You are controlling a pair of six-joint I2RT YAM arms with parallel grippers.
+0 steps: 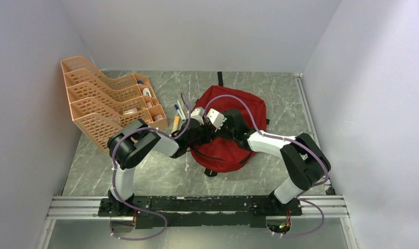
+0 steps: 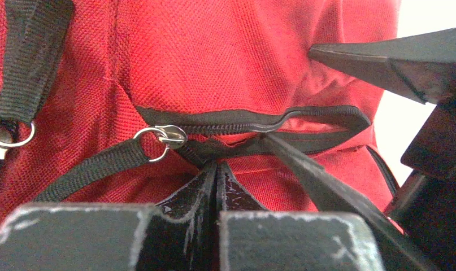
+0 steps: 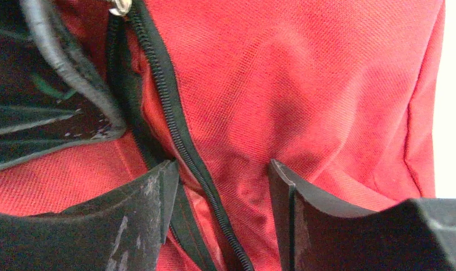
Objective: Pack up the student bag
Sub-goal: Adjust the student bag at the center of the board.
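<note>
Facing the student bag (image 1: 241,104): left fingers (image 2: 197,192) pressed together at its zipper (image 2: 242,127), right fingers (image 3: 140,203) spread.

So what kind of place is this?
Probably a robot lab booth: plain white walls box in a grey tabletop, and two robot arms bolted to a metal rail reach over a red backpack.

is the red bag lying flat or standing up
Lying flat: the student bag spreads on the table, its broad side facing up.

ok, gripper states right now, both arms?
Left gripper: shut, tips at the black zipper of the student bag; grip cannot be told.
Right gripper: open, jaws straddling the bag's red fabric, holding nothing.
</note>
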